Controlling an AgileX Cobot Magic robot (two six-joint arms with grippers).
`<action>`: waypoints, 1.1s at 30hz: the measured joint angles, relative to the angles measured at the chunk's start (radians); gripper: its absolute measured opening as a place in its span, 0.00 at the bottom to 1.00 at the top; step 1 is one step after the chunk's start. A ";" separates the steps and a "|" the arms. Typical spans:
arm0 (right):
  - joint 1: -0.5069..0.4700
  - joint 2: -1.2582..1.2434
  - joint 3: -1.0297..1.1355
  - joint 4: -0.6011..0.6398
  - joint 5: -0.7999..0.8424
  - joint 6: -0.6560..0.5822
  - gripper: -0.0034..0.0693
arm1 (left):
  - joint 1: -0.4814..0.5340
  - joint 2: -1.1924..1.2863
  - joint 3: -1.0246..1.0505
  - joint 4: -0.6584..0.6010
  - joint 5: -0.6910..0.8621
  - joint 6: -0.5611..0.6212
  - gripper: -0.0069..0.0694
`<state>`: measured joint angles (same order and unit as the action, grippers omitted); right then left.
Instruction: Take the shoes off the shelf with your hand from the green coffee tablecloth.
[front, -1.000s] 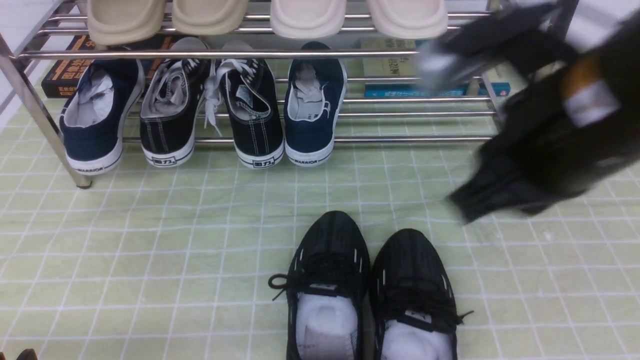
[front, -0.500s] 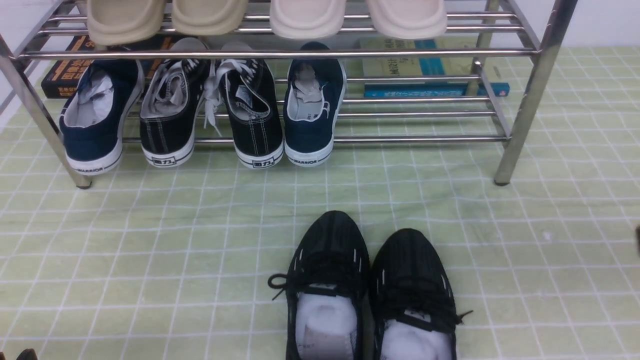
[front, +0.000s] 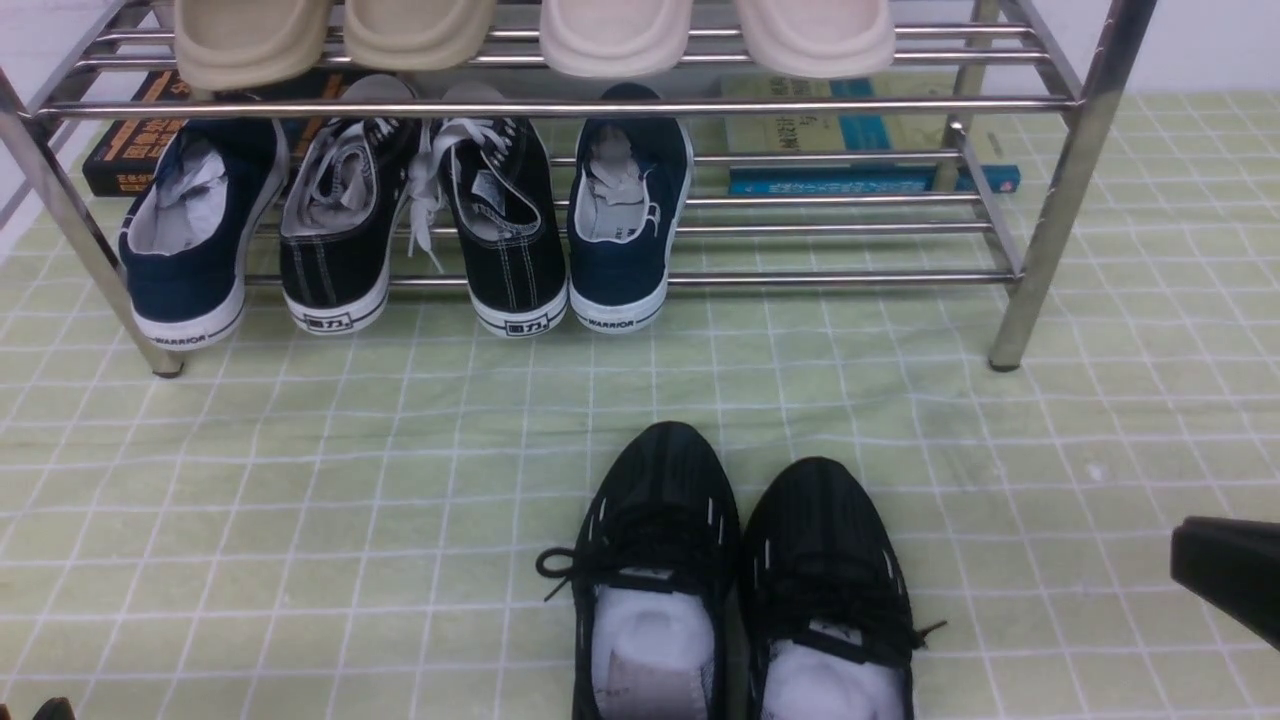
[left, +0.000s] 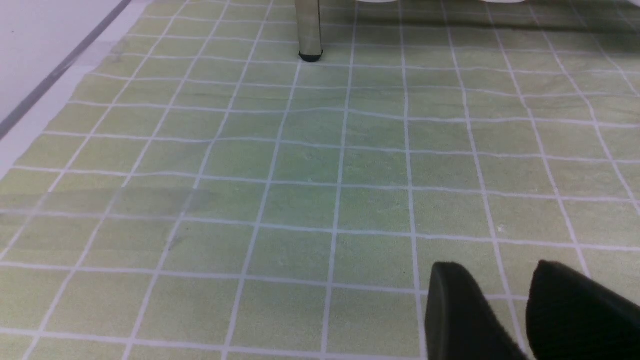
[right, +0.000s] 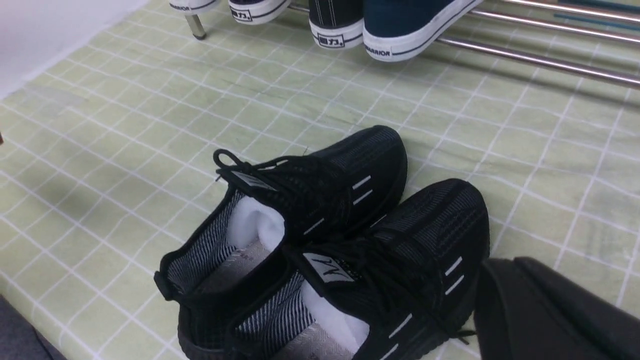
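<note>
Sitting side by side at the lower centre of the front view, the black mesh shoes (front: 740, 580) rest on the green coffee tablecloth (front: 300, 500), toes pointing up the frame toward the shelf (front: 1050, 230), white paper stuffing showing in their openings. They touch each other along their inner sides and lie well apart from the rack.

Across the upper part of the frame, the shelf's lower tier carries four sneakers on its left half: a navy sneaker (front: 195, 230), two black canvas sneakers (front: 340, 220) (front: 505, 220) with white soles, and another navy one (front: 625, 215). The right half of that tier is bare bars. On the upper tier sit beige slippers (front: 250, 35) and paler cream slippers (front: 815, 35). Books (front: 860, 150) lie behind the rack.

At the right edge of the front view, the right gripper (front: 1225, 575) shows only as a black tip, near the shoes but not touching them; its fingers are closed on nothing. In the left wrist view, the left gripper (left: 505, 300) hangs over bare cloth with its two black fingers (left: 455, 310) parted and nothing between them, a chrome leg (left: 309, 27) at the top of that frame.
</note>
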<state>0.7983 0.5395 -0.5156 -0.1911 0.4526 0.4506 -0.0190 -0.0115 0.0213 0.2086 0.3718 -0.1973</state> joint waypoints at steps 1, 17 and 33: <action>0.000 0.000 0.000 0.000 0.000 0.000 0.04 | 0.000 0.000 0.000 0.000 0.000 0.000 0.41; -0.029 -0.021 0.103 0.138 -0.112 -0.174 0.05 | 0.000 0.000 0.000 0.000 0.000 0.000 0.41; -0.675 -0.501 0.490 0.289 -0.148 -0.541 0.07 | 0.000 0.000 0.000 0.000 0.000 0.000 0.41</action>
<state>0.1233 0.0381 -0.0254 0.0982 0.3044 -0.0900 -0.0190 -0.0115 0.0213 0.2086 0.3718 -0.1973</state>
